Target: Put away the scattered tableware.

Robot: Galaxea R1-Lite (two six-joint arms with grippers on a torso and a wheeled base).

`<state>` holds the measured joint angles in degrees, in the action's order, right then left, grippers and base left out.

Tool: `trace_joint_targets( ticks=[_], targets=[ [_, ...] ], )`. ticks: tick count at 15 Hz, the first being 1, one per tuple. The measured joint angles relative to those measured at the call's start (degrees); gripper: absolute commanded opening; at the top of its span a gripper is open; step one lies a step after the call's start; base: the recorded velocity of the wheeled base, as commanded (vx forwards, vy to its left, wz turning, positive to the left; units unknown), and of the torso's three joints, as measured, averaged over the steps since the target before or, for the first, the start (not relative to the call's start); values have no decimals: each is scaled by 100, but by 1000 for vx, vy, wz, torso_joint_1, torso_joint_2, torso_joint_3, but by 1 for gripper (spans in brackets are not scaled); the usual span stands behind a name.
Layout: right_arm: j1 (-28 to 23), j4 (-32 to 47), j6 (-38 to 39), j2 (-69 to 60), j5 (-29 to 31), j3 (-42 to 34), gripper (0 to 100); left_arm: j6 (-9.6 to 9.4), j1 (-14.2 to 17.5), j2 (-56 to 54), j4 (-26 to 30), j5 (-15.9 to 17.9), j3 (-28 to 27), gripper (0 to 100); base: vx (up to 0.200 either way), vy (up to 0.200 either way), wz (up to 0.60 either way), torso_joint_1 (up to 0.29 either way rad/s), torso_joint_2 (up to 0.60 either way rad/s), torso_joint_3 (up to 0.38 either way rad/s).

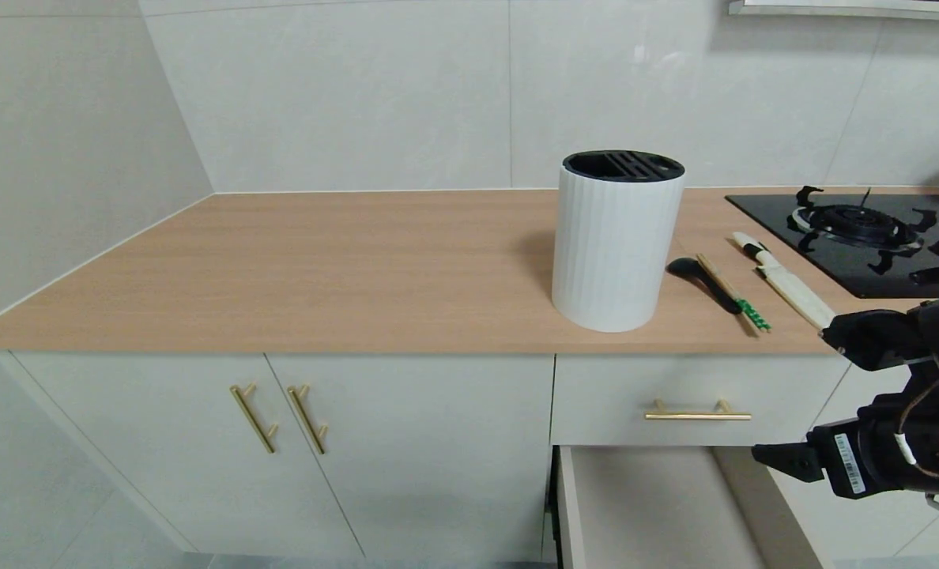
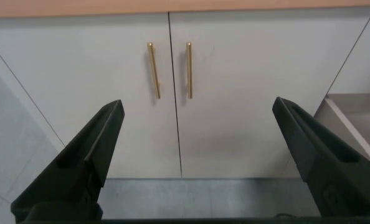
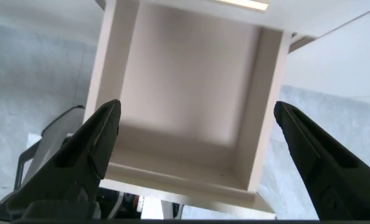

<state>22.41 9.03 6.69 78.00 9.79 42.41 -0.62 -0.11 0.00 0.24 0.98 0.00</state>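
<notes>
Nearest the lens: right gripper, jaws spread wide, nothing held, poised over the open drawer, below the white holder and slightly to its right. Left gripper likewise spread wide and empty, facing the cabinet doors below and left of the white holder, gold handles side by side at the seam. White holder upright on the wooden counter, ribbed wall, black slotted insert at the top. Just right of it, flat on the counter: black spoon, bowl end near the holder's wall; chopsticks lying along the spoon's handle, touching it, green-patterned ends toward the counter's front edge; long cream-and-white utensil farther right, apart from the chopsticks, roughly parallel. Gas hob farther right again. Closed drawer front with gold bar handle under the holder's stretch of counter, directly above the open drawer.
</notes>
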Motion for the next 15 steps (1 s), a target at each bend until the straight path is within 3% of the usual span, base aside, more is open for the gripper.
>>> trace_joint_targets(
  ticks=[3,8,15],
  targets=[
    [-39,158,-89,-140,20,483,100,0,0,0,0,0,0,100,0,0,0,0,0,0],
    [-499,691,-101,544,22,2454,100,2,-5,0,-2,-2,0,100,0,0,0,0,0,0],
    [-953,-277,-38,2052,30,2821,100,0,-5,0,0,-5,0,100,0,0,0,0,0,0]
  ],
)
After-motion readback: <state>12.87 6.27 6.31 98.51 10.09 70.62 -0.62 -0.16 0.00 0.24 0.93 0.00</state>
